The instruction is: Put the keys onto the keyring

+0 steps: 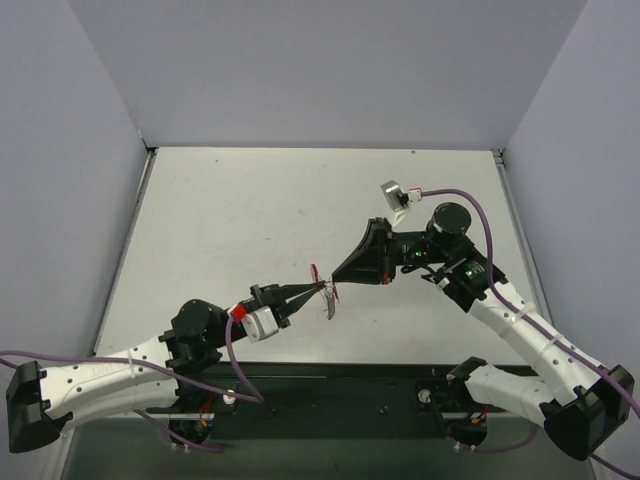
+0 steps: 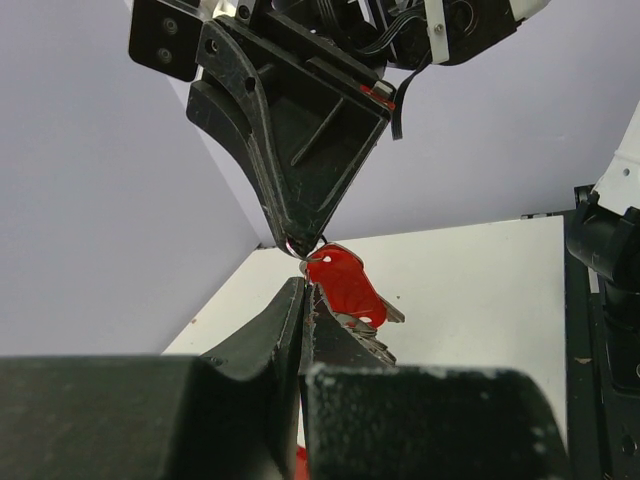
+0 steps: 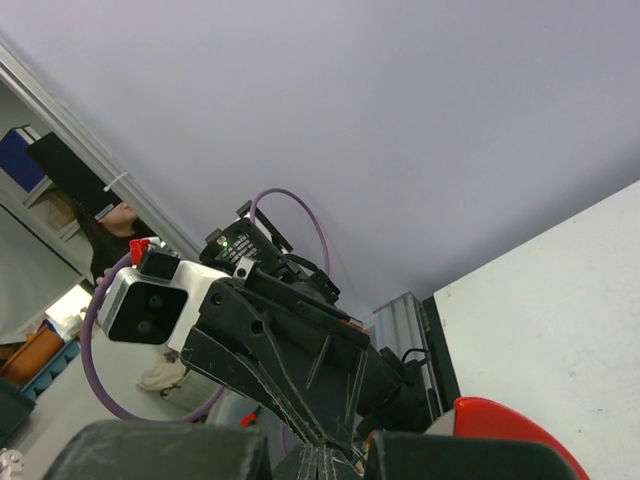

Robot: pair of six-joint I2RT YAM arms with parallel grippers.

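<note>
Both grippers meet tip to tip above the table's middle. My left gripper [image 1: 320, 288] is shut, with its fingertips [image 2: 303, 292] pinched at the top of the keyring [image 2: 345, 285], a red curved piece on a thin silver ring. Silver keys [image 2: 375, 340] hang bunched behind the red piece, against my right-hand finger. In the top view the keys [image 1: 328, 304] dangle below the tips, with the red keyring [image 1: 335, 293] beside them. My right gripper [image 1: 335, 276] comes from the upper right. It is shut, and its tip [image 2: 300, 245] nips the silver ring. In the right wrist view its own tips [image 3: 325, 458] touch the left gripper's point.
The white table [image 1: 250, 220] lies below, walled by grey panels on three sides. A black rail [image 1: 330, 380] runs along the near edge between the arm bases. A red and white rounded part [image 3: 510, 430] shows at the right wrist view's bottom edge.
</note>
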